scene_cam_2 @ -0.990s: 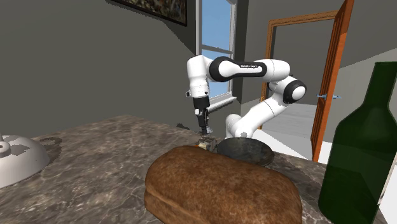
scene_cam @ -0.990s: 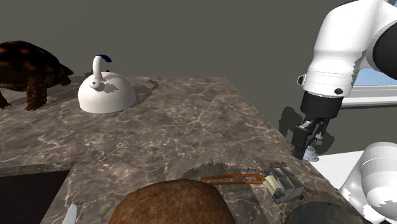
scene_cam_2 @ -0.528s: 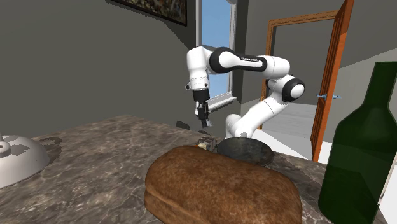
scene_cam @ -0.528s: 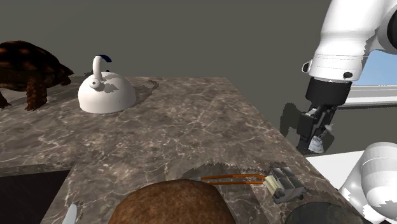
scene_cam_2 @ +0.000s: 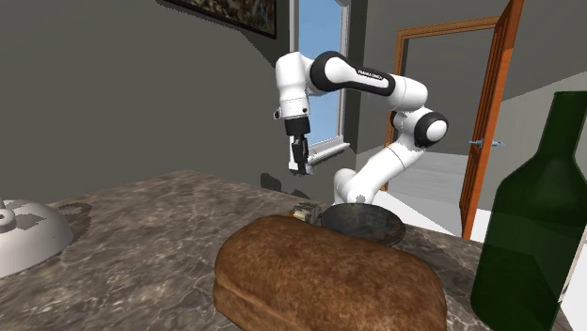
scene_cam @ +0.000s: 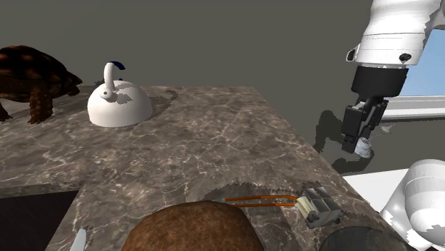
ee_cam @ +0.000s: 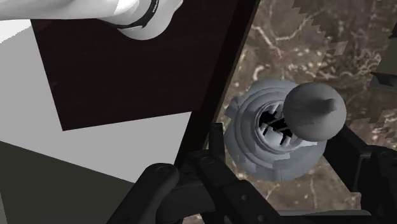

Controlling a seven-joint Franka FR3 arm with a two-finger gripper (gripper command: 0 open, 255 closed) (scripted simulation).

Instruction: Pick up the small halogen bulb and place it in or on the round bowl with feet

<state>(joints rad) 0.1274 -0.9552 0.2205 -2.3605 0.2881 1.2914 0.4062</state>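
**Halogen bulb held in the air above the footed bowl**

The black hand (scene_cam: 354,145) is pinching the small halogen bulb (scene_cam: 364,148), which hangs clear of the marbled brown worktop (scene_cam: 214,135). In the wrist view the bulb (ee_cam: 280,133) is a grey ribbed body with a rounded knob, and the two fingers of the hand (ee_cam: 283,167) clasp it from either side. The veined worktop (ee_cam: 299,38) lies well below it.

All positions are given from the round bowl (scene_cam: 360,239), a dark vessel at the near edge of the worktop.
- **Hand and bulb:** well above the bowl in the shoulder view. In the second exterior view the hand (scene_cam_2: 297,165) hangs above the bowl (scene_cam_2: 362,222) and towards that view's left.
- **Loaf:** the brown loaf (scene_cam_2: 325,277) lies just beside the bowl, on the side nearer the second exterior view's camera.
- **Clip-like object:** a small grey and beige one (scene_cam: 319,207) rests near the bowl, with two orange bars (scene_cam: 260,200) beyond it.
- **Kettle and turtle:** the white kettle (scene_cam: 118,100) and the brown turtle figure (scene_cam: 28,78) stand well apart from the bowl, at the far end of the worktop.
- **Bottle:** a dark green bottle (scene_cam_2: 536,226) stands on the side of the bowl facing the second exterior view's right.
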